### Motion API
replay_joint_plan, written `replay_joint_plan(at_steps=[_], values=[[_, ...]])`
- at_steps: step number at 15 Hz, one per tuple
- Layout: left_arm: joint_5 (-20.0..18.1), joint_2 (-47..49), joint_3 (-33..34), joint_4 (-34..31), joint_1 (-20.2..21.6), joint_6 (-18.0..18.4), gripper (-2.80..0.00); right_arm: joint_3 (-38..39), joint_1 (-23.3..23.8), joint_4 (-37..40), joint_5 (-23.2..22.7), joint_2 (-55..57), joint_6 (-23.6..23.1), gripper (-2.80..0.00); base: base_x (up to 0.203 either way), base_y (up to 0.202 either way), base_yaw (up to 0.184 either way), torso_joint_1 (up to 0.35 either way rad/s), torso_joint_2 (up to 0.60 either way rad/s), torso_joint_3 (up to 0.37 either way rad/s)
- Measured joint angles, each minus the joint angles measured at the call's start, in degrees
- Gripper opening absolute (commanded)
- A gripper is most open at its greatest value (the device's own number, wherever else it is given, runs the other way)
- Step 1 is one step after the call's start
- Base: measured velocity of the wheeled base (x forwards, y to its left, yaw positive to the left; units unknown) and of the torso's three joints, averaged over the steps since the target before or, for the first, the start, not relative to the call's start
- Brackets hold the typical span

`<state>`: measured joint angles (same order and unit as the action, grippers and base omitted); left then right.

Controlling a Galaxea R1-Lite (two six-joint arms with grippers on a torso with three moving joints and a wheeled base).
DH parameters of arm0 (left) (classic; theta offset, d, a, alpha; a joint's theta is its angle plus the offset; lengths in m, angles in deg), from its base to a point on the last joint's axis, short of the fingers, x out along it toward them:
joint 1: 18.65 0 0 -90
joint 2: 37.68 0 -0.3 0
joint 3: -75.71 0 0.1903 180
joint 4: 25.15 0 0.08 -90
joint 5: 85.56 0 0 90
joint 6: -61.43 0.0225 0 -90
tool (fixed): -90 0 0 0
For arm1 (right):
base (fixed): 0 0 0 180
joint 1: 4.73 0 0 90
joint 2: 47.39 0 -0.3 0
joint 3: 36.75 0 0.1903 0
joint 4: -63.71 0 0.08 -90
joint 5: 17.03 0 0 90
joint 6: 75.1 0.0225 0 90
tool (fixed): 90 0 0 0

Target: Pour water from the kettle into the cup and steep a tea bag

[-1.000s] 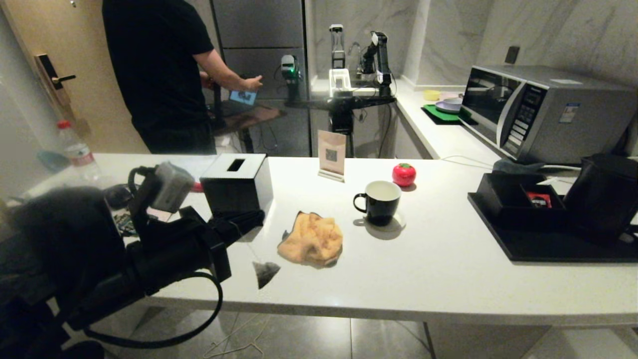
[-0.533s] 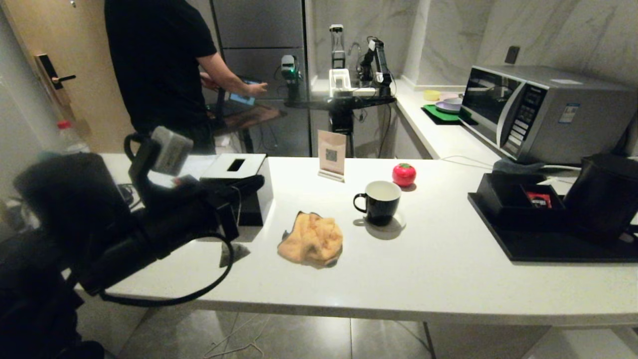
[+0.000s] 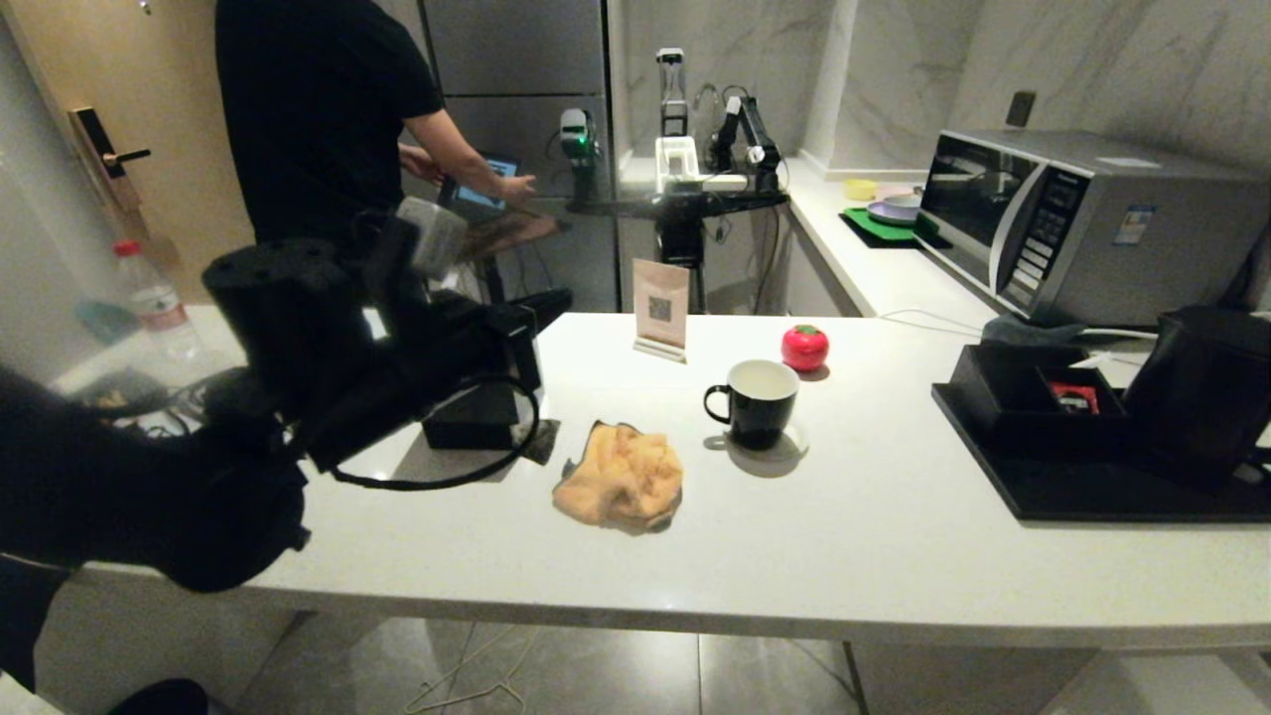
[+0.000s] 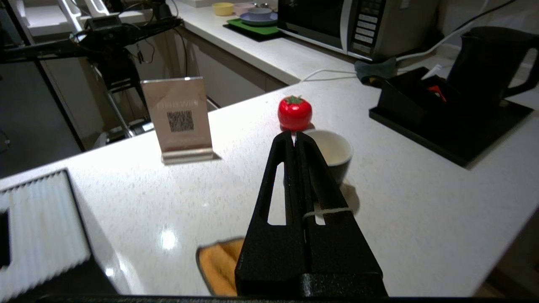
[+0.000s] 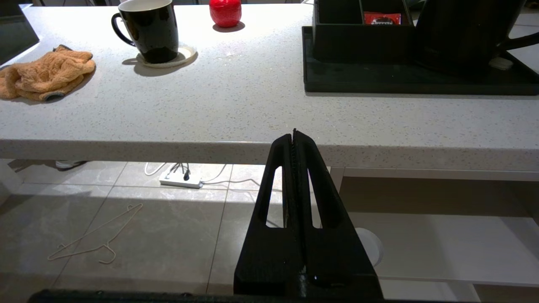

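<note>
My left gripper (image 3: 558, 297) (image 4: 294, 135) is shut and raised over the left part of the counter, aimed toward the cup. A thin white string (image 4: 329, 210) runs from between its jaws over one finger. The dark tea bag (image 3: 543, 444) hangs below it, low beside the tissue box. The cup (image 3: 759, 401) (image 4: 334, 152) (image 5: 152, 30), black with a white inside, stands on a coaster mid-counter and looks empty. The black kettle (image 3: 1205, 389) (image 4: 484, 63) (image 5: 463, 33) stands on the tray at the right. My right gripper (image 5: 294, 134) is shut and empty, in front of the counter's front edge.
An orange cloth (image 3: 621, 475) lies left of the cup. A black tissue box (image 3: 475, 422), a QR sign (image 3: 660, 308) and a red tomato-shaped object (image 3: 804, 347) stand nearby. A black tray (image 3: 1082, 489) carries a compartment box (image 3: 1033, 397). A person (image 3: 318, 109) stands behind the counter.
My left arm has risen and swung forward over the counter. The hanging tea bag came with it, from the front edge to beside the tissue box. The right arm stayed still.
</note>
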<state>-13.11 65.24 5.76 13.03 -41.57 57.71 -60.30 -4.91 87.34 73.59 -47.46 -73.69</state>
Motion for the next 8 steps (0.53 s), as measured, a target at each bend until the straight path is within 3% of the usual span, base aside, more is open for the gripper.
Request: replay_joint_plan(at_steps=[8], values=[[-0.41,13.53,-24.96,-12.69,-3.30,0.96,-2.80,0.00,0.02,0.00,0.00,0.00,0.00,-2.80,0.000,0.000,0.000,0.000,0.00,0.000]])
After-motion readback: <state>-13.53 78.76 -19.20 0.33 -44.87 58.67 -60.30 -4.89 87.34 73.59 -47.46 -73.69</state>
